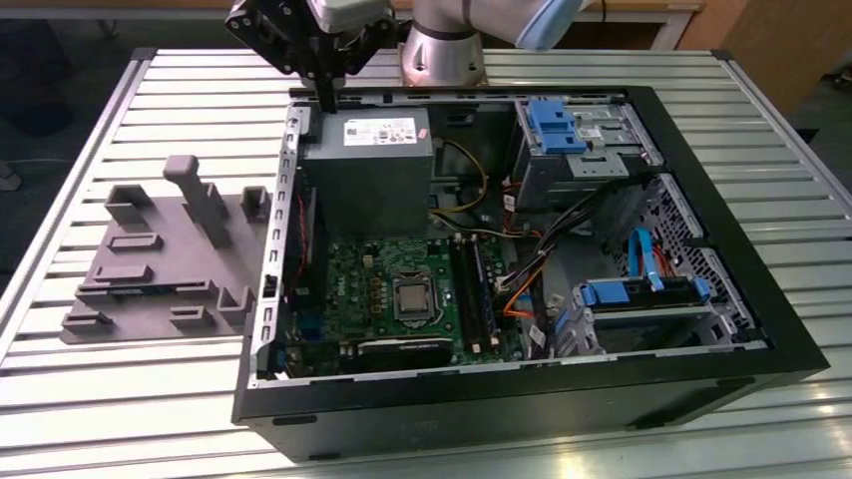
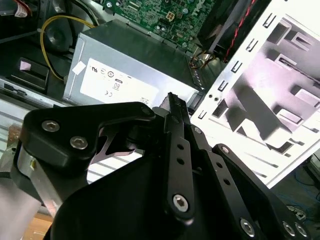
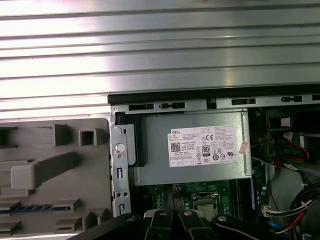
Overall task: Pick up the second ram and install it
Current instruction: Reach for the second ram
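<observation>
On a slatted metal counter (image 1: pixel 120 419): an open case (image 1: pixel 533 399) lying on its side, with a grey tray (image 1: pixel 147 264) just beside it on the exterior view's left. Upright in the tray, one tall peg (image 1: pixel 200 200) among lower blocks.

In the half of the tray farther from the arm's base (image 1: pixel 446 50), flat in a slot: the ram (image 1: pixel 134 290), a thin blue strip, touched by nothing. In the first wrist view, the ram (image 3: pixel 35 207) between low grey blocks, chips too small to make out.

High over the case's back corner on the exterior view's left, well apart from the ram: jaws clenched on nothing, fingers (image 1: pixel 323 85) pressed into one dark bar pointing down at the case rim beside the PSU (image 1: pixel 366 170). In the second wrist view, fingers (image 2: pixel 176 130) together, tips over the edge of the PSU (image 2: pixel 125 65), close to the case wall.

Inside the case: the grey PSU (image 3: pixel 195 145) with a white label, then a green board (image 1: pixel 399 289) touching its near side, with a CPU socket (image 1: pixel 414 296) and long black slots (image 1: pixel 469 284) next to it. Cannot tell whether any slot is filled. On the exterior view's right, drive cages (image 1: pixel 553 125) with blue fronts and loose cables between.
</observation>
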Controlling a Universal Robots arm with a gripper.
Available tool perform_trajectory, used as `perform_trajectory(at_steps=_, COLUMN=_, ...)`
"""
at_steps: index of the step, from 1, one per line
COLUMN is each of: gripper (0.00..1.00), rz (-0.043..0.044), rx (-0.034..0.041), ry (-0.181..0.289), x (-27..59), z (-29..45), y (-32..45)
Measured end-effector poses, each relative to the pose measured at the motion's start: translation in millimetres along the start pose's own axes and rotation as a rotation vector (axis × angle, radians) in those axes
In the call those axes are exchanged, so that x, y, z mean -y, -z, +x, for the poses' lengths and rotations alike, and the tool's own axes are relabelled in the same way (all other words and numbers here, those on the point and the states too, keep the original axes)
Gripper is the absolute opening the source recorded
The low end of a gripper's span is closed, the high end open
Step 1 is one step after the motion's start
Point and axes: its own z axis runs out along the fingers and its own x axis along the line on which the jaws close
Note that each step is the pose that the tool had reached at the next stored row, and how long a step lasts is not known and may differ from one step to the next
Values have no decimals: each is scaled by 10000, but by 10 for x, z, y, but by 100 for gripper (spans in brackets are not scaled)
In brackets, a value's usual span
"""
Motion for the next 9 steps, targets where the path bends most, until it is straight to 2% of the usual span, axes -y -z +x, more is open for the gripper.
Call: perform_trajectory(at_steps=9, gripper=11, rz=1, rx=0, ry=1, x=8, z=100, y=2)
